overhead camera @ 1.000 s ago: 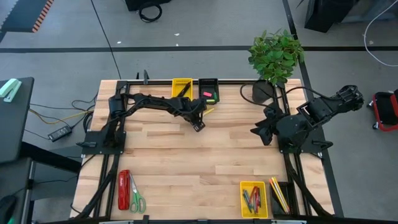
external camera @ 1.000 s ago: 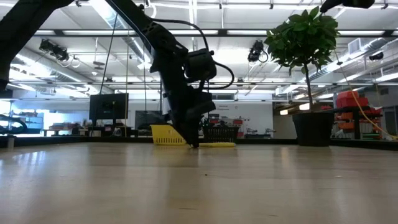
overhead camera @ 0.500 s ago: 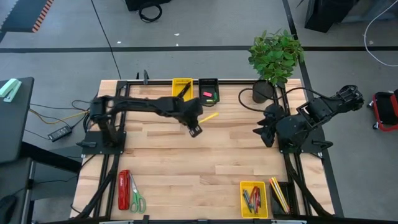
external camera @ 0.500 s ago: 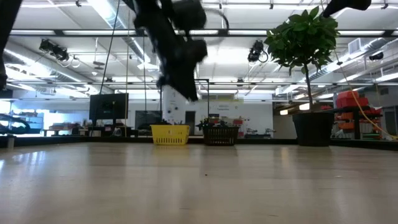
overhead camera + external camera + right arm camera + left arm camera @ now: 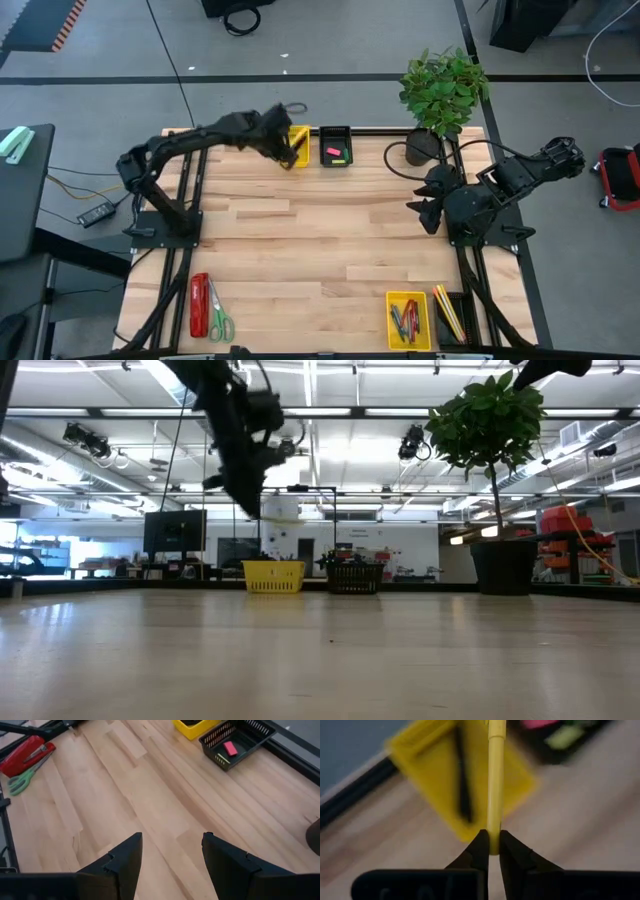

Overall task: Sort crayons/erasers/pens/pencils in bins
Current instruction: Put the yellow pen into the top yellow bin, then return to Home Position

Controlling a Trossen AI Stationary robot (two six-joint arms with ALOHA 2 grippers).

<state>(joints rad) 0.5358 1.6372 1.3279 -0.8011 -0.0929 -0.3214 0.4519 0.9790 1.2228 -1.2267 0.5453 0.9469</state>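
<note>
You have two bins (image 5: 335,146) side by side at the table's (image 5: 300,250) far edge; erasers (image 5: 333,152) lie in the right-hand one, a pen (image 5: 462,780) in the left-hand one. The left gripper (image 5: 490,851) hangs above that left-hand bin, pinching a pencil (image 5: 495,775). Two more bins (image 5: 407,320) sit at your near right corner, one holding crayons (image 5: 403,322), the other pencils. A stapler (image 5: 199,304) and scissors (image 5: 219,318) lie together near left. A potted plant (image 5: 440,100) stands far right, with the right gripper (image 5: 170,860) parked at the table's right edge.

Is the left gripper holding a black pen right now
No, the left gripper is shut on a yellow pencil; a black pen lies in the yellow bin.
</note>
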